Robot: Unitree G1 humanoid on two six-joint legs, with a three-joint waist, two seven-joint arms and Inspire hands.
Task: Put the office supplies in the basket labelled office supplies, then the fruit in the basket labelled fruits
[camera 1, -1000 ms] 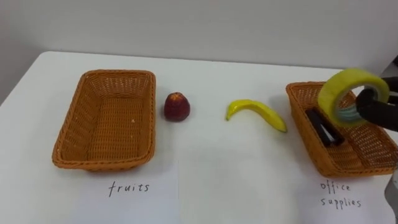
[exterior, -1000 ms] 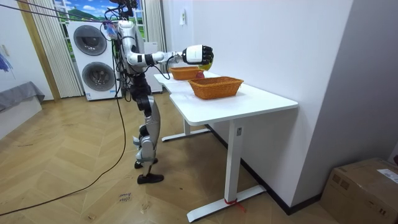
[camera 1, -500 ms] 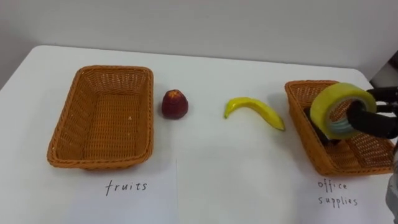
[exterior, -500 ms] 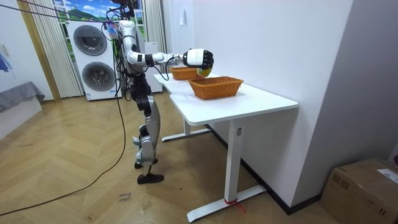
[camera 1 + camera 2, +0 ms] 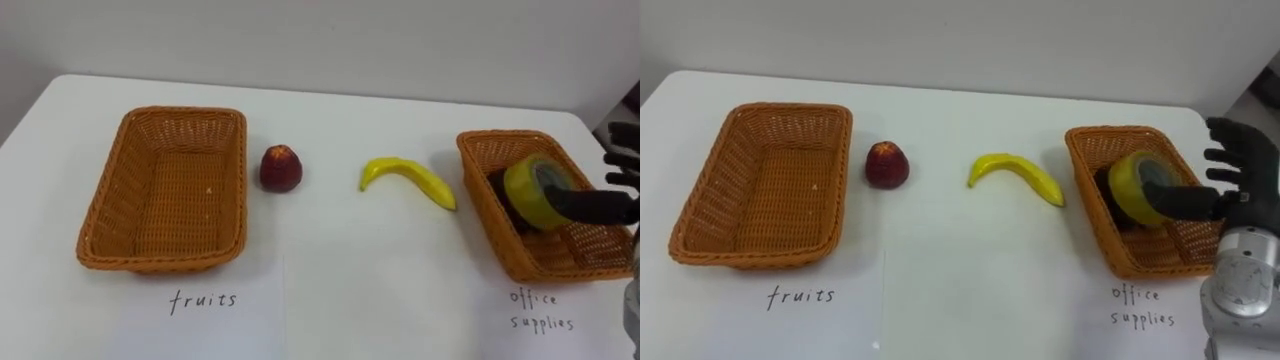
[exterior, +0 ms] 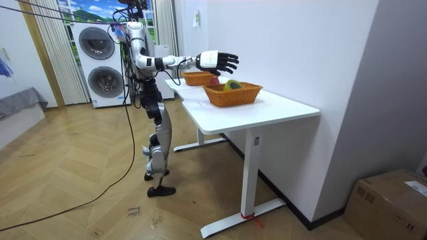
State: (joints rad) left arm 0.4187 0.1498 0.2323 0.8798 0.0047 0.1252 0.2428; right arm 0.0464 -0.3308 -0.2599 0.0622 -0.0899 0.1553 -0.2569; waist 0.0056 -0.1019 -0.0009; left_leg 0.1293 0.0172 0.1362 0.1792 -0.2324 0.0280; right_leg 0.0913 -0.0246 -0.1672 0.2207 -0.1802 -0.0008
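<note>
Nearest, along the front edge of the white table [image 5: 330, 270], lie 2 handwritten paper labels, 1 [image 5: 203, 300] before each basket. Just behind the left label sits the left basket [image 5: 100, 205], a wicker tray with nothing in it. Behind the right label is the right basket [image 5: 480, 205], and it holds the yellow tape roll [image 5: 533, 195]. The roll stands tilted on its edge, leaning against a black item [image 5: 496, 188] at the basket's left wall.

The right hand [image 5: 1245, 160] hangs over the right side of that basket with its fingers spread wide and straight, gripping nothing. Its thumb reaches left toward the roll's hole, though whether it touches the tape cannot be told.

Between the 2 baskets, on the bare tabletop, the banana [image 5: 408, 178] lies with its stem end pointing left, near the right basket but apart from it. The apple [image 5: 281, 168], dark red, stands just beside the left basket's right wall, not touching it. Both fruits are outside the baskets.

In the room view the robot stands upright on the wooden floor at the table's end on the room view's left, its right arm stretched out level over the tabletop. Behind it are 2 stacked washing machines [image 6: 100, 60].
</note>
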